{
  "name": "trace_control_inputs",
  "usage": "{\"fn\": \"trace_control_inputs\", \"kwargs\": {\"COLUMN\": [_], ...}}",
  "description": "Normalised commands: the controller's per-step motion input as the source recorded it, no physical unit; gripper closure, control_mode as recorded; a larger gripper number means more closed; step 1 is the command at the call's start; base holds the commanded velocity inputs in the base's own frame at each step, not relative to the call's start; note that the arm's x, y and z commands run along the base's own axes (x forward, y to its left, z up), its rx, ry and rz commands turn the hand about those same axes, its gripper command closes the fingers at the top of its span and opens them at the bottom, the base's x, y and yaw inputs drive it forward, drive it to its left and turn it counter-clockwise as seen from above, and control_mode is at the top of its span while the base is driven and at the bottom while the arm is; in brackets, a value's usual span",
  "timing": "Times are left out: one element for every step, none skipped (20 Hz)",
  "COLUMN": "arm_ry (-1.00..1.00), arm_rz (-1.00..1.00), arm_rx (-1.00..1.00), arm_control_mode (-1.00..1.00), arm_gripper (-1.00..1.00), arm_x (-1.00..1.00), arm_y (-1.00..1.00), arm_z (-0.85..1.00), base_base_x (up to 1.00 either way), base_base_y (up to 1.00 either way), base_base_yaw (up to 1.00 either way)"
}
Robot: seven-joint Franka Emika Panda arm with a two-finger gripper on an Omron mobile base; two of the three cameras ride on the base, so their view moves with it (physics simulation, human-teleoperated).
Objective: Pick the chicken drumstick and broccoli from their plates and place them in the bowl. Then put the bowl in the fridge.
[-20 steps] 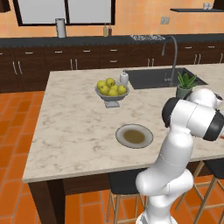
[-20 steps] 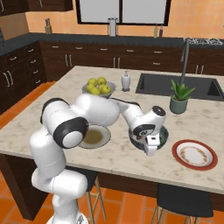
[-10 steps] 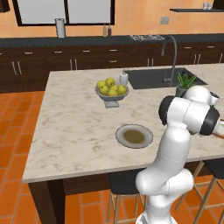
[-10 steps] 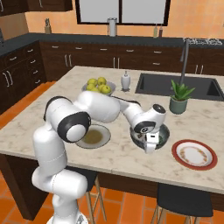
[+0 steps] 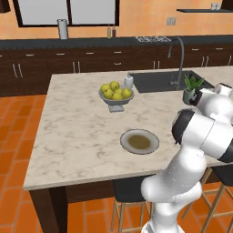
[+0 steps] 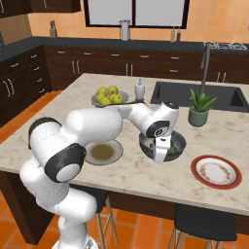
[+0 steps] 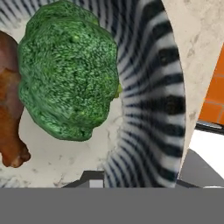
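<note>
Lowered slightly since a second ago, the gripper (image 6: 160,151) hangs at the bowl (image 6: 177,141); whether it is released or clenched I cannot tell. Inside the bowl, the hand view shows the broccoli (image 7: 70,72) touching the chicken drumstick (image 7: 9,118), bone end toward the gripper.

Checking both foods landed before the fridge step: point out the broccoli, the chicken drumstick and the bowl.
broccoli (image 7: 70,72), hand view, middle of the green floret.
chicken drumstick (image 7: 8,109), hand view, reddish-brown meat at the left edge.
bowl (image 7: 151,100), hand view, striped ribbed inner wall.
</note>
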Motion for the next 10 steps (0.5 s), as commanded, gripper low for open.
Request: {"fn": "trace_control_inputs", "kwargs": {"arm_ry": [-0.03, -0.06, -0.11, -0.13, -0.15, -0.19, -0.19, -0.13, -0.08, -0.03], "arm_rz": [0.13, 0.15, 0.16, 0.17, 0.17, 0.19, 0.2, 0.18, 0.15, 0.14], "arm_rx": [-0.09, -0.09, -0.09, -0.1, -0.08, -0.06, -0.04, -0.04, -0.03, -0.04], "arm_control_mode": [-1.0, -1.0, -1.0, -1.0, -1.0, -1.0, -1.0, -1.0, -1.0, -1.0], "arm_gripper": [1.0, 1.0, 1.0, 1.0, 1.0, 1.0, 1.0, 1.0, 1.0, 1.0], "arm_x": [-0.76, -0.72, -0.68, -0.6, -0.54, -0.54, -0.54, -0.49, -0.43, -0.36], "arm_y": [0.66, 0.84, 0.98, 1.0, 1.0, 0.99, 0.87, 0.8, 0.76, 0.76], "arm_z": [0.67, 0.61, 0.56, 0.51, 0.43, 0.45, 0.47, 0.61, 0.74, 0.81], "base_base_x": [0.0, 0.0, 0.0, 0.0, 0.0, 0.0, 0.0, 0.0, 0.0, 0.0], "base_base_y": [0.0, 0.0, 0.0, 0.0, 0.0, 0.0, 0.0, 0.0, 0.0, 0.0], "base_base_yaw": [0.0, 0.0, 0.0, 0.0, 0.0, 0.0, 0.0, 0.0, 0.0, 0.0]}}
